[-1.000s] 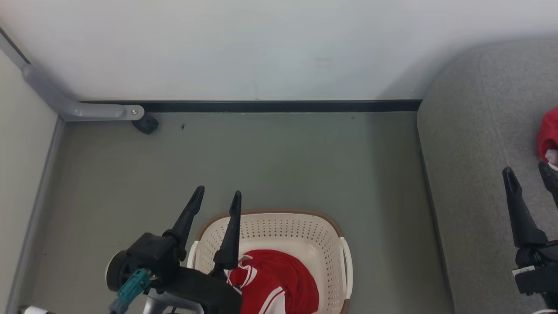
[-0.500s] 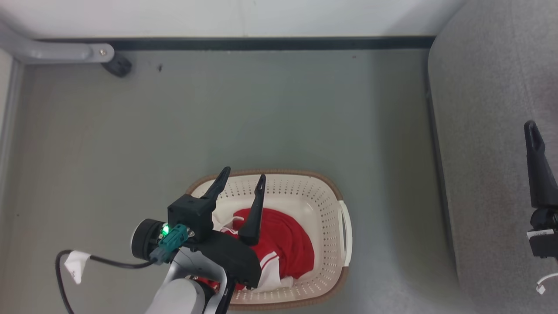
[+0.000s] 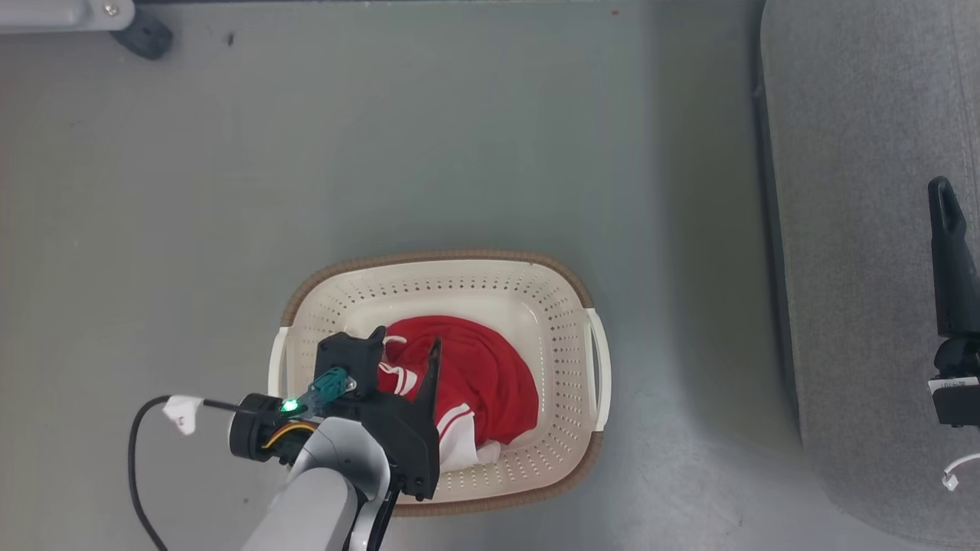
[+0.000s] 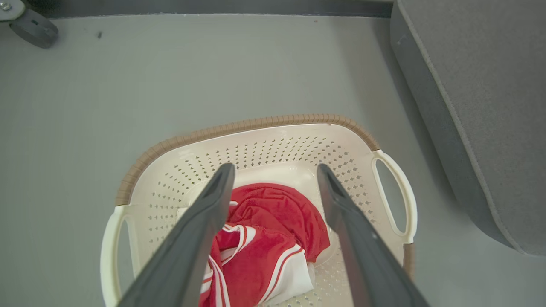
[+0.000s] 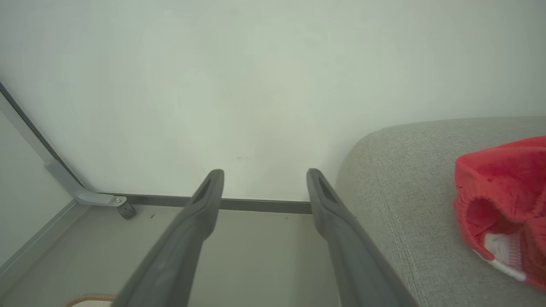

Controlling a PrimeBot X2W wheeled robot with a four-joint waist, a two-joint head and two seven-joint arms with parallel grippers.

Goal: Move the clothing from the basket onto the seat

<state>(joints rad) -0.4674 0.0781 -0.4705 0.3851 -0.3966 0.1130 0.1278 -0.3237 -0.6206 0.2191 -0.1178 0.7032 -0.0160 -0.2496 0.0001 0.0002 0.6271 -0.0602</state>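
The cream basket (image 3: 436,258) with its brown rim stands on the grey floor, and red clothing (image 3: 482,375) with white stripes lies bunched inside it. My left gripper (image 3: 406,344) hangs open just above that clothing, its fingers either side of the pile; the left wrist view shows the left gripper (image 4: 275,168) the same way over the clothing (image 4: 264,238) and basket (image 4: 256,125). The grey seat (image 3: 857,191) fills the right. My right gripper (image 5: 264,175) is open and holds nothing, beside the seat (image 5: 405,196). One finger (image 3: 949,260) reaches over the seat's edge. Another red garment (image 5: 503,196) lies on the seat.
A grey metal bracket with a black foot (image 3: 142,34) sits at the far left by the wall. A dark baseboard (image 5: 256,204) runs along the pale wall. A black cable with a white tag (image 3: 180,413) loops beside my left forearm. Open floor lies between basket and seat.
The head camera has tilted down, so the whole picture shifted. My left gripper has come lower and closer over the clothing in the basket. The right gripper stays over the seat.
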